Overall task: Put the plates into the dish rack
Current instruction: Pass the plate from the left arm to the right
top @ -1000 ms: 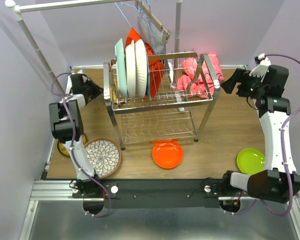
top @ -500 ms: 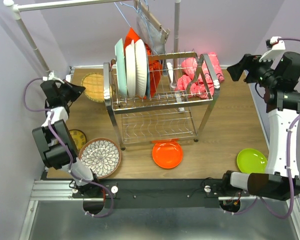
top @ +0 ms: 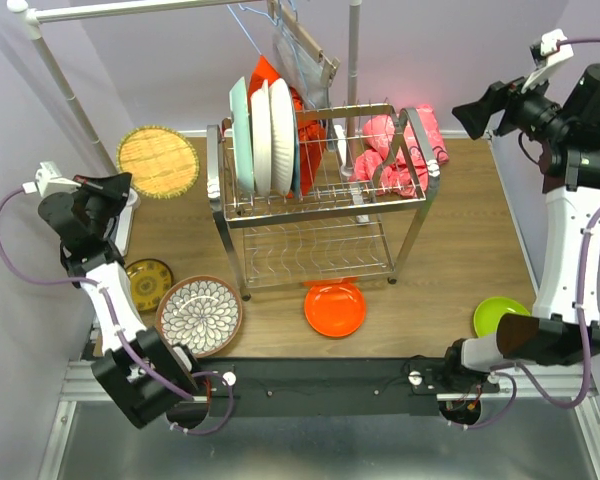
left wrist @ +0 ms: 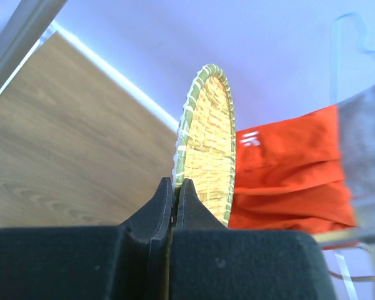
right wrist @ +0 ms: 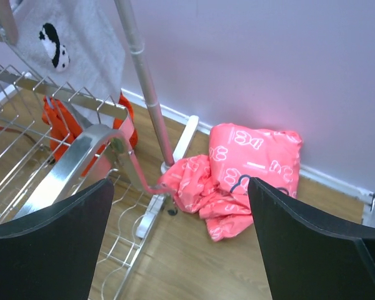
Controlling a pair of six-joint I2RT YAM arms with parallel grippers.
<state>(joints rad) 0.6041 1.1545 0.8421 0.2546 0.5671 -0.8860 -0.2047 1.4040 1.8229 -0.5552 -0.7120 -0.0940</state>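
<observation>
Close to us, the orange plate (top: 335, 308) and the lime green plate (top: 498, 320) lie flat on the table (top: 450, 260). Our left gripper (left wrist: 174, 185) pinches the tan plate (left wrist: 207, 140) by its rim. The dish rack (top: 320, 200) is off to its right, but the other arm is nearer. Far right, our right gripper (right wrist: 180, 182) hangs spread wide, holding nothing.

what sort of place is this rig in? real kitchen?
Probably a staged lab cell, not a kitchen: plain lilac walls box in a small wooden table, a dish rack of plates stands by a clothes rail, and robot arms are bolted at the near edge.
</observation>
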